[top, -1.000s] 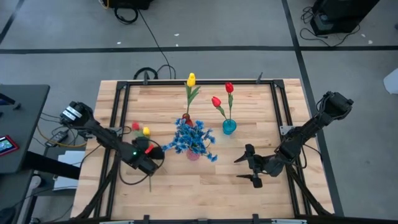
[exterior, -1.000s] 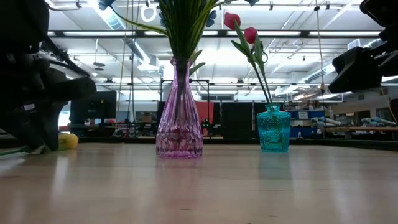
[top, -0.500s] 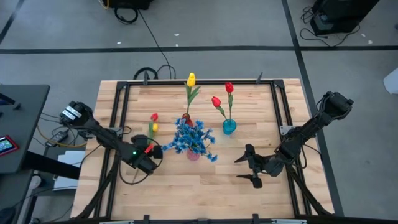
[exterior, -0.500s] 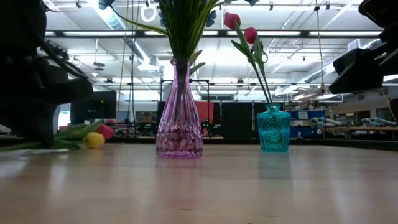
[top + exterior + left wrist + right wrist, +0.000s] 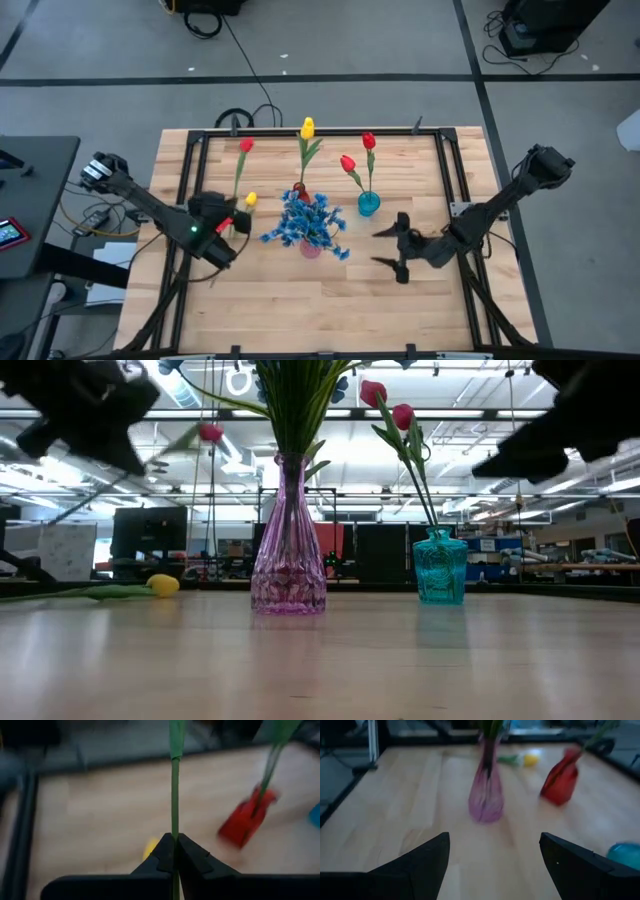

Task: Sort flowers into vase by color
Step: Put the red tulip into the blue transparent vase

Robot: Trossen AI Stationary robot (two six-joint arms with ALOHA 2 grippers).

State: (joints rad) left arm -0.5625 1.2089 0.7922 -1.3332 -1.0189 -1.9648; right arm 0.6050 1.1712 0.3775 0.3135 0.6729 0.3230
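My left gripper (image 5: 226, 224) is raised over the table's left part, shut on a red tulip (image 5: 246, 145) whose bloom (image 5: 210, 432) is high in the low view. A yellow tulip (image 5: 250, 199) lies on its side on the wood (image 5: 163, 584). The pink vase (image 5: 311, 247) holds blue blossoms (image 5: 305, 220). The red vase (image 5: 299, 188) holds a yellow tulip (image 5: 307, 127). The teal vase (image 5: 368, 203) holds two red tulips (image 5: 347, 162). My right gripper (image 5: 388, 248) hovers open right of the pink vase (image 5: 487, 795). My left gripper pinches the red tulip's green stem (image 5: 174, 827) between its two fingertips (image 5: 162, 852), in the stem's lower part. The stem runs on past the fingers toward the table's far edge. The flower is lifted clear of the table, slanting upward with its bloom highest.
The three vases stand close together in the table's middle, their flowers reaching high above them. A black frame rail (image 5: 300, 132) runs around the table's edge. Bare wood (image 5: 300, 300) lies along the near side.
My left gripper has risen from the table and drawn toward the far edge with the red tulip, which swung from lying flat to slanting up, its bloom moving toward the far edge. The yellow tulip slid a little and stayed on the wood. My right gripper rose and turned.
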